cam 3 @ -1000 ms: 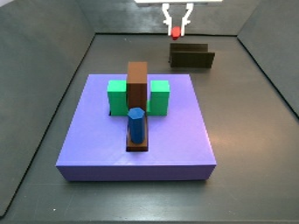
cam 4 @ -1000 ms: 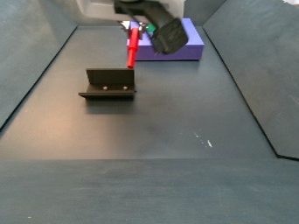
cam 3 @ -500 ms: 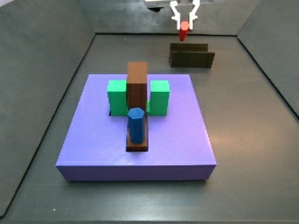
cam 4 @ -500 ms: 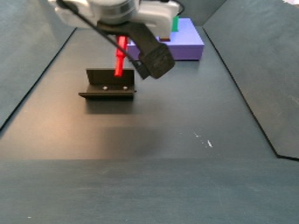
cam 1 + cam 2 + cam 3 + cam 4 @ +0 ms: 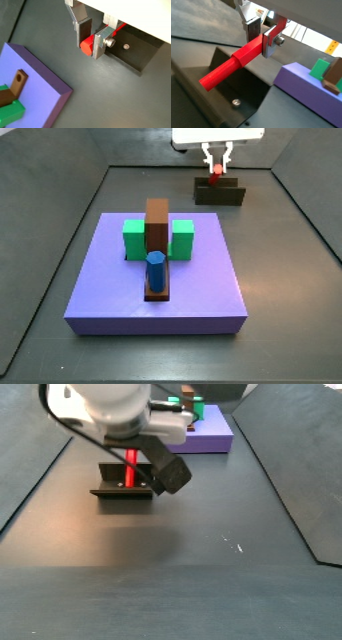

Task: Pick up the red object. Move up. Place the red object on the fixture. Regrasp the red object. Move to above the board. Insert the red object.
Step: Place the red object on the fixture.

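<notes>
My gripper is shut on the red object, a bright red peg held at a slant. It hangs right over the fixture, a dark bracket at the far end of the floor. In a side view the peg reaches down to the fixture; I cannot tell whether they touch. Both wrist views show the silver fingers clamped on the peg, with its free end over the fixture. The purple board lies nearer, apart from the gripper.
On the board stand two green blocks, a long brown slab and a blue cylinder. Grey walls enclose the dark floor. The board's edge also shows in a wrist view.
My gripper has carried the red object sideways and down, from beside the fixture to directly over it, and the peg now hangs at a slant.
</notes>
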Robot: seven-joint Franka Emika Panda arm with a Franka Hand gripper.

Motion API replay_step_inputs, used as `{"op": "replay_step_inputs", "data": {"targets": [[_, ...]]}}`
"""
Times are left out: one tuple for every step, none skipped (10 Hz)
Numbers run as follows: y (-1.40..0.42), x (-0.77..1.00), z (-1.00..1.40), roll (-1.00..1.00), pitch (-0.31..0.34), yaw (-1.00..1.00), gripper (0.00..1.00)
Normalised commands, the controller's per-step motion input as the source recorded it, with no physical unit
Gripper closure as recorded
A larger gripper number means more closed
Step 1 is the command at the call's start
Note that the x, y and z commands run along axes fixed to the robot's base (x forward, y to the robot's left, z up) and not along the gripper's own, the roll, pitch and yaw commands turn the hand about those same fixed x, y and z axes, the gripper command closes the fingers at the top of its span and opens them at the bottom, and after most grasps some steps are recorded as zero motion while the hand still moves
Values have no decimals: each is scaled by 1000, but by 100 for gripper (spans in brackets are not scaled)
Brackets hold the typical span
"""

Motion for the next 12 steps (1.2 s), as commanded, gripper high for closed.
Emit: {"op": "replay_step_inputs", "data": {"targets": [[66, 157, -174, -80, 29, 71, 100], [11, 0, -186, -231, 0, 3, 100], [0, 63, -211, -269, 0, 9, 100], [0, 100, -203, -346, 0, 0, 100], [0, 97, -174, -474, 0, 0, 100], [0, 129, -134, -623, 0, 0, 100], [0, 117, -197, -591, 0, 0, 100], [0, 114, -226, -500, 0, 0, 100], [40, 60, -94, -251, 0, 0, 100], [0, 20, 0, 0, 0, 0, 100], [0, 0, 0, -6, 0, 0, 100], [0, 0, 0, 0, 0, 0, 100]]}}
